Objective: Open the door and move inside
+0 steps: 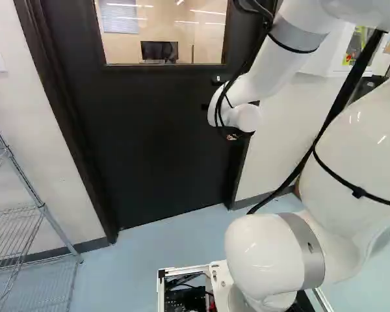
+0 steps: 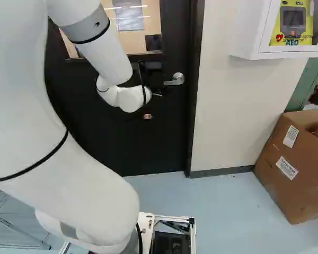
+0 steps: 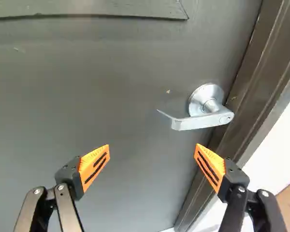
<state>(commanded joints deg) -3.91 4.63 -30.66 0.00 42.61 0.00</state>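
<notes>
Bright light fills the room, with glints on the white arm [image 1: 354, 156] and pale streaks across the door's window [image 1: 162, 32].

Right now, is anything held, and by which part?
Nothing is held: the end effector is open, and the door handle lies ahead of it, ungripped.

lab-like, with wire shelving [image 1: 44, 209], wall cabinet [image 2: 253, 33]

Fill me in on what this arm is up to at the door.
The white arm is reaching toward the black door, apparently to open it. Its claw is open and holds nothing; the silver lever handle lies just ahead, not gripped. Nobody is handling the door, and it sits shut in its frame.
</notes>
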